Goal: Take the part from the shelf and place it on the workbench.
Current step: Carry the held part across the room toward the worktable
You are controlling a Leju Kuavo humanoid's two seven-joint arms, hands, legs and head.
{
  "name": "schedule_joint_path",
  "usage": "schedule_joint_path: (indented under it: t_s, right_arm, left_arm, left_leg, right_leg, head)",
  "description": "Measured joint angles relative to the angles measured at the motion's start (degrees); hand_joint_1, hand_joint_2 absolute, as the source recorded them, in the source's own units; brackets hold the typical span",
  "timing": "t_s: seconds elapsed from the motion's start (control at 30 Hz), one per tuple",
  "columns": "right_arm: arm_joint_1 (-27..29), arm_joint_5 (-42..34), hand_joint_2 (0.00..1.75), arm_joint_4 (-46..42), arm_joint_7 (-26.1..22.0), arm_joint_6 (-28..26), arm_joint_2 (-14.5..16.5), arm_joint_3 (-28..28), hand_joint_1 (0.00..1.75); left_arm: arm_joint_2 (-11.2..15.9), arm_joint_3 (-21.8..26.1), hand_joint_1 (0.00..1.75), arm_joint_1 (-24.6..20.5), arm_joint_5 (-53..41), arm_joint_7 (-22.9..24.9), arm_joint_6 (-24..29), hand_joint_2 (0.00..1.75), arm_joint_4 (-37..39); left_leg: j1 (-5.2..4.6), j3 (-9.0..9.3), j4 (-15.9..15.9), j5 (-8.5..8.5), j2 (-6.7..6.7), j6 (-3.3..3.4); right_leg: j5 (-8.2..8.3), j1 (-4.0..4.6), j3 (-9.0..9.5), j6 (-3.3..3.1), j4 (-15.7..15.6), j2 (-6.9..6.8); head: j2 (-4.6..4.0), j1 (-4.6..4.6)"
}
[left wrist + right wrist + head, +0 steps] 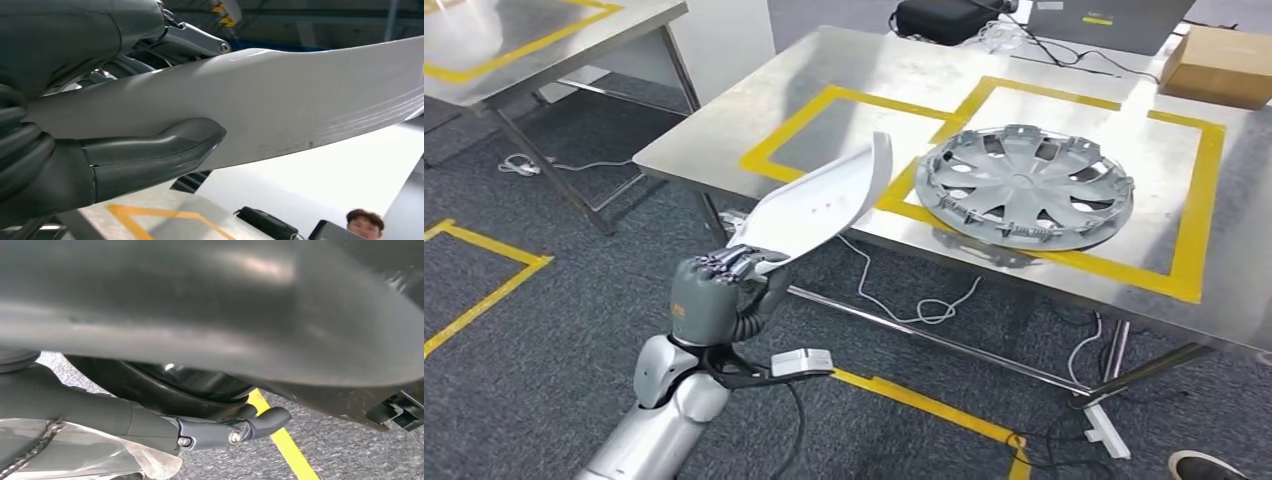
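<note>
While the left hand (716,290) grips the white part (819,205) at its lower end, raised short of the counter (754,110) ahead, only the setting-down beside the hubcap (1024,187) seems left.

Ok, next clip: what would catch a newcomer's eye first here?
The left hand grips a long white curved part by its lower end, its tip raised over the workbench edge. Beyond it a silver wheel cover lies on that bench inside a yellow-taped rectangle.
</note>
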Motion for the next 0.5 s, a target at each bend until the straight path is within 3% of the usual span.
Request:
schedule_joint_path:
  t_s: [0.07,0.13,0.17,0.23,0.27,0.3,0.33,0.4,0.43,0.47,0.5]
  right_arm:
    - [-0.04,-0.03,0.00,-0.09,0.02,-0.03,0.02,-0.01,0.00]
    - [0.01,-0.04,0.00,-0.13,0.12,-0.05,0.04,-0.02,0.00]
    - [0.09,-0.04,0.00,-0.14,0.17,-0.05,0.04,-0.02,0.00]
    - [0.26,-0.04,0.00,-0.14,0.20,-0.05,0.04,-0.03,0.00]
    - [0.34,-0.04,0.00,-0.14,0.21,-0.05,0.04,-0.03,0.00]
    - [0.42,-0.04,0.00,-0.14,0.21,-0.05,0.04,-0.03,0.00]
    - [0.51,-0.04,0.00,-0.14,0.21,-0.04,0.04,-0.03,0.00]
    - [0.77,-0.04,0.00,-0.07,0.24,0.02,0.04,-0.03,0.00]
    - [0.82,-0.04,0.00,-0.03,0.27,0.06,0.06,-0.04,0.00]
    - [0.84,-0.04,0.00,0.01,0.32,0.09,0.09,-0.06,0.00]
    - [0.77,-0.04,0.00,0.03,0.34,0.13,0.11,-0.08,0.00]
  left_arm:
    - [-0.06,0.00,1.75,-0.12,0.08,-0.01,0.00,1.75,0.03]
    - [-0.05,-0.01,1.75,-0.30,0.20,-0.02,0.03,1.75,0.07]
    - [-0.02,0.00,1.75,-0.31,0.25,-0.02,0.04,1.75,0.11]
    - [0.04,0.01,1.75,-0.28,0.32,-0.02,0.04,1.75,0.20]
    - [0.06,0.01,1.75,-0.26,0.33,-0.02,0.03,1.75,0.24]
    - [0.08,0.01,1.75,-0.26,0.34,-0.02,0.03,1.75,0.26]
    - [0.11,0.01,1.75,-0.26,0.35,-0.02,0.03,1.75,0.27]
    - [0.26,0.02,1.75,-0.15,0.40,-0.02,0.04,1.75,0.39]
    - [0.34,0.03,1.75,-0.05,0.44,-0.02,0.03,1.75,0.50]
    - [0.40,0.03,1.75,0.05,0.48,-0.02,0.02,1.75,0.61]
    - [0.42,0.03,1.75,0.04,0.54,-0.02,0.02,1.75,0.70]
  left_leg:
    - [0.03,-0.09,1.86,0.56,0.11,-0.65]
    - [0.10,-3.42,8.05,1.17,0.14,-1.15]
    - [0.15,-6.00,11.85,0.49,0.14,-1.35]
    - [0.19,-10.86,16.64,-3.12,0.14,-1.64]
    - [0.18,-12.38,16.93,-4.57,0.14,-1.68]
    - [0.18,-13.26,15.84,-4.81,0.14,-1.62]
    - [0.16,-13.65,13.55,-3.36,0.15,-1.48]
    - [0.01,-13.85,7.75,3.78,0.22,-0.98]
    - [-0.15,-13.84,5.93,6.44,0.22,-0.67]
    - [-0.30,-13.77,5.03,8.04,0.21,-0.28]
    - [-0.42,-13.47,4.98,7.75,0.20,0.14]
  right_leg:
    - [-0.36,-0.18,1.70,-0.93,-0.61,0.22]
    - [-1.33,-0.44,3.79,-1.57,-1.19,0.34]
    - [-2.00,-0.45,4.71,-1.78,-1.35,0.40]
    - [-3.51,-0.47,6.49,-1.92,-1.44,0.66]
    - [-4.33,-0.48,7.51,-1.88,-1.45,0.83]
    - [-5.22,-0.49,8.68,-1.77,-1.46,1.00]
    - [-6.14,-0.50,9.93,-1.65,-1.47,1.12]
    - [-8.01,-0.47,12.02,-1.24,-1.50,1.27]
    - [-8.92,-0.40,12.69,-0.92,-1.51,1.30]
    - [-9.62,-0.35,13.46,-0.51,-1.60,1.29]
    - [-9.87,-0.29,14.26,-0.04,-1.64,1.31]
  head:
    - [-0.01,-0.10]
    - [-0.01,-0.30]
    - [-0.01,-0.38]
    - [-0.01,-0.49]
    - [-0.01,-0.52]
    - [-0.01,-0.51]
    - [-0.01,-0.52]
    - [-0.01,-0.45]
    - [-0.01,-0.46]
    - [-0.01,-0.48]
    - [-0.01,-0.52]
